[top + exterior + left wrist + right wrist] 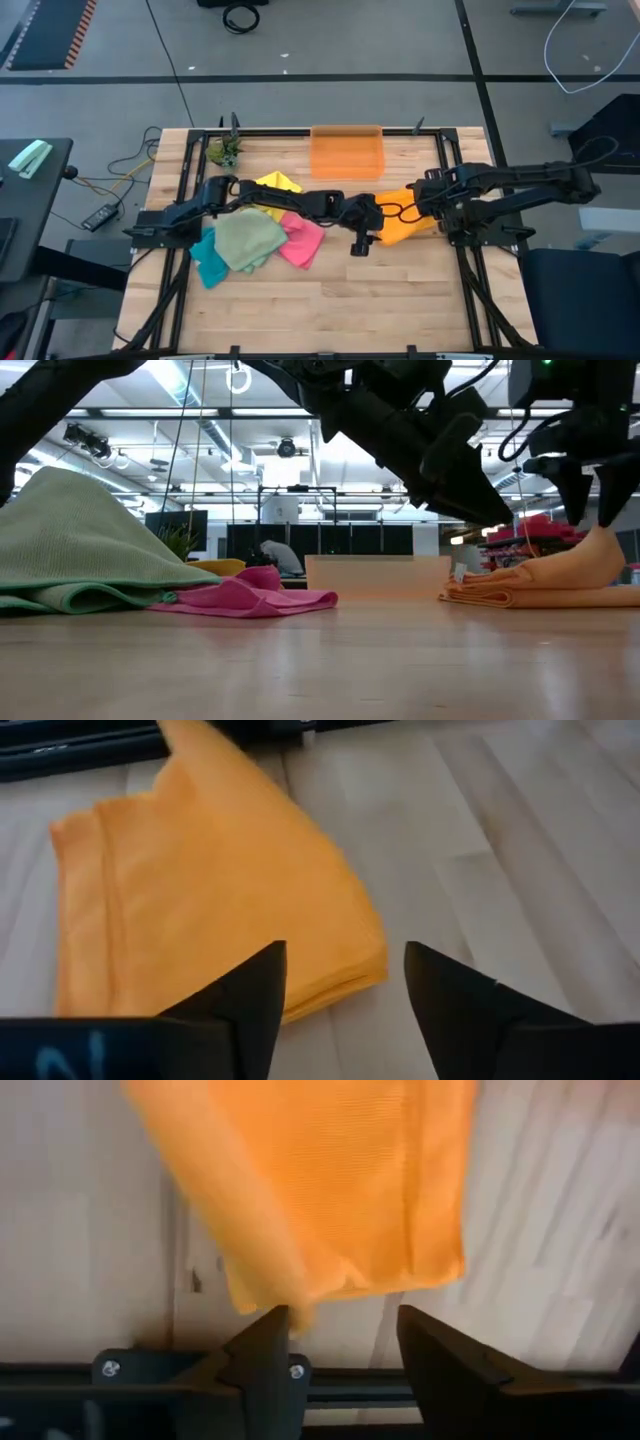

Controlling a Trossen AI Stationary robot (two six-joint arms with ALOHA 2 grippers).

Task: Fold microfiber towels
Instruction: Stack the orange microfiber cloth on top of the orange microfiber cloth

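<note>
Both the left gripper (pixel 345 985) and the right gripper (pixel 340 1342) stand released over the folded orange towel (pixel 405 225) at centre right, with the orange bin (pixel 347 152) above and sage (pixel 247 240), pink (pixel 303 240), teal (pixel 208 262) and yellow (pixel 278 184) towels heaped at centre left.

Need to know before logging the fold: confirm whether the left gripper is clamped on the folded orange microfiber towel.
No: the left gripper is open, with the folded orange microfiber towel resting on the wooden table, one end raised, beyond its fingertips.

left gripper (pixel 345 995): jaws apart, mid-table | right gripper (pixel 340 1345): jaws apart, right side
</note>
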